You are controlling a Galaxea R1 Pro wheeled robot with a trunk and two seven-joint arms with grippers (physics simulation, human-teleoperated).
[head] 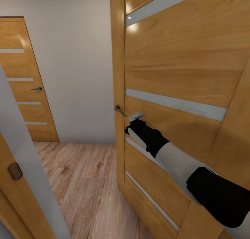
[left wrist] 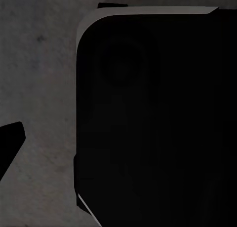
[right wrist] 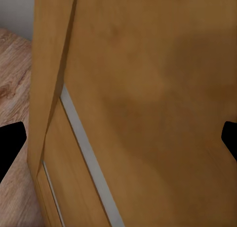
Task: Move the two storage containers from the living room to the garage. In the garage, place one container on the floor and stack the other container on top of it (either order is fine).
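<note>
Head view: wood-plank floor (head: 83,183), wooden door (head: 180,69), pale wall (head: 76,65).

The right arm (head: 180,162) stretches forward and up, its wrist black and forearm white; the right gripper (right wrist: 118,138) has its fingertips spread wide apart.

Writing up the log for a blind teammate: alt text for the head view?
The robot's right arm reaches out to a wooden door with pale stripes, its gripper close by the metal door handle. Left of it, a wood-plank floor leads to a grey wall and another closed door.
</note>
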